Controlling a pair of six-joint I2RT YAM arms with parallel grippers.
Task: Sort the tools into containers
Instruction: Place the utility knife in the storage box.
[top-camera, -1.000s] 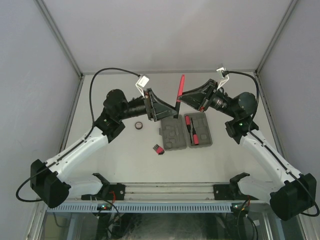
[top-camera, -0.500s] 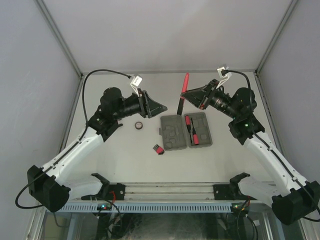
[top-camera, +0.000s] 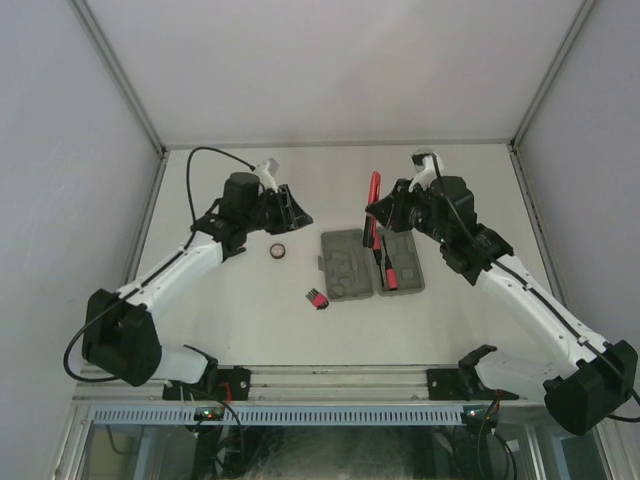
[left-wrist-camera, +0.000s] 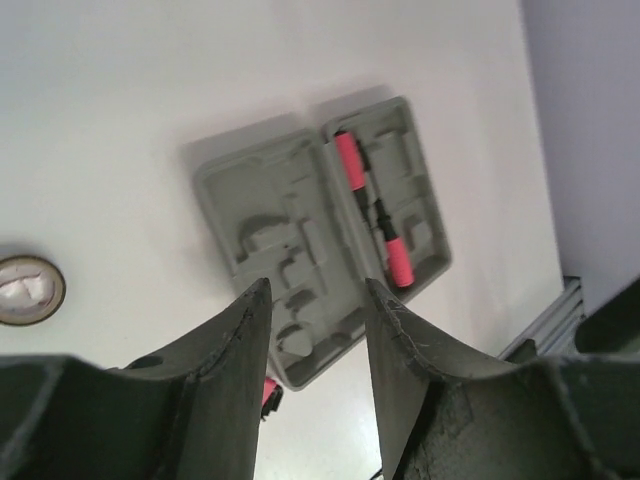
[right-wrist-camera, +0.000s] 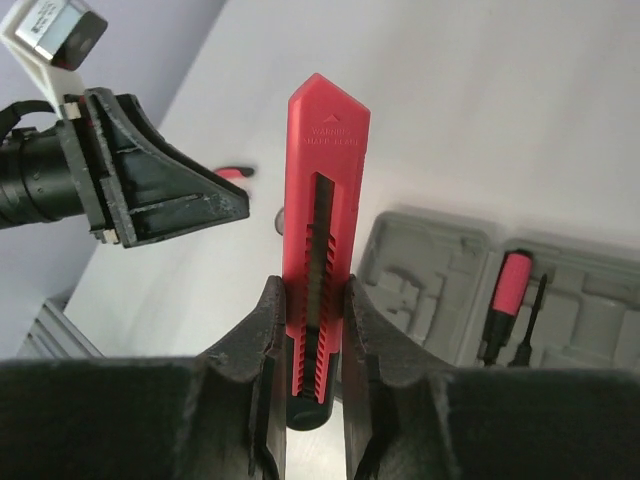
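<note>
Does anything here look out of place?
Nothing is damaged or spilled. Three things lie loose beside the open grey case: a small ring to its left, a red-black tool near its front corner and another red-black thing further left by the left arm. The right gripper holds a red utility knife.

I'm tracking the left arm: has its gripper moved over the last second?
Yes. The left gripper has drawn back leftward, off the far-left corner of the grey tool case, and now hangs clear of it.

One grey case (top-camera: 345, 265), two red handles (left-wrist-camera: 347, 160) lying in it, one red cutter (right-wrist-camera: 322, 200), one small ring (top-camera: 279, 251), one red-black key set (top-camera: 316, 297), one other red-black thing by the left arm.
</note>
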